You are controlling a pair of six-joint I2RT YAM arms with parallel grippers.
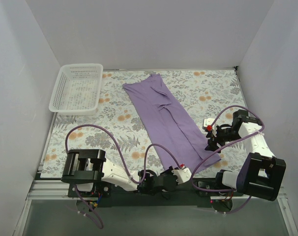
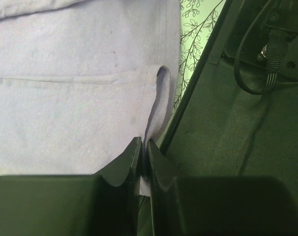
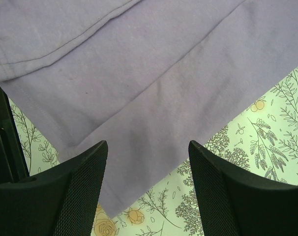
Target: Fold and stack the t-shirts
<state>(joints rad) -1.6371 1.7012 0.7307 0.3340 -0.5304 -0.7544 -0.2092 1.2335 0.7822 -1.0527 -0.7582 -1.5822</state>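
Note:
The lavender t-shirt (image 1: 166,118) lies as a long folded strip running diagonally from the back middle of the table to the near edge. My left gripper (image 1: 182,173) is at its near corner, shut on a pinch of the hem (image 2: 156,105) that loops up from the cloth. In the left wrist view the shirt (image 2: 75,83) fills the left side. My right gripper (image 1: 211,142) hovers open over the strip's near right edge. In the right wrist view its fingers (image 3: 80,172) straddle a corner of the shirt (image 3: 154,88), with nothing between them.
A white plastic basket (image 1: 77,87) stands at the back left on the floral table cover (image 1: 109,132). White walls close in the table on three sides. The dark base rail (image 2: 237,137) runs along the near edge, with purple cables (image 1: 90,130) looping over the cover.

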